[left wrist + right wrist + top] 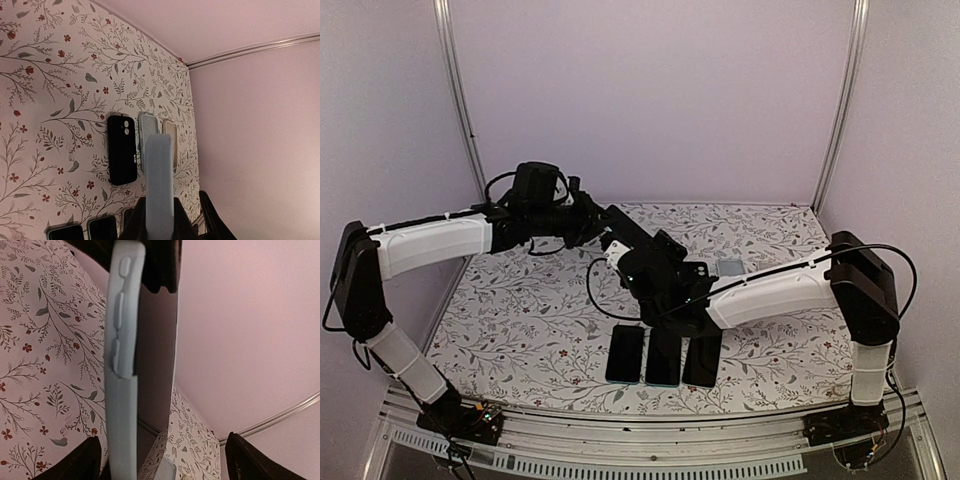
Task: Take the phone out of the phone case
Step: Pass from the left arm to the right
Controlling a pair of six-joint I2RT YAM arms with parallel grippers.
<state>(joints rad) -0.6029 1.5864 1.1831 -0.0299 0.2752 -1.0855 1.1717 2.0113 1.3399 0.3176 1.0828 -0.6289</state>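
The left hand (603,228) pinches a pale blue phone case (120,365), held on edge above the floral tabletop (520,320). The dark phone (156,365) seems seated inside, not yet freed. The right hand (167,460) stands spread around the case; next it probably needs to grip and pry the phone out.

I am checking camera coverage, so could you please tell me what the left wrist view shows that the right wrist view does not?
Only the left wrist view: a black case lying on the table, and dark phones at the bottom edge. Only the right wrist view: side buttons on the light-blue case. Both: the light-blue case seen edge-on, and the floral tablecloth.
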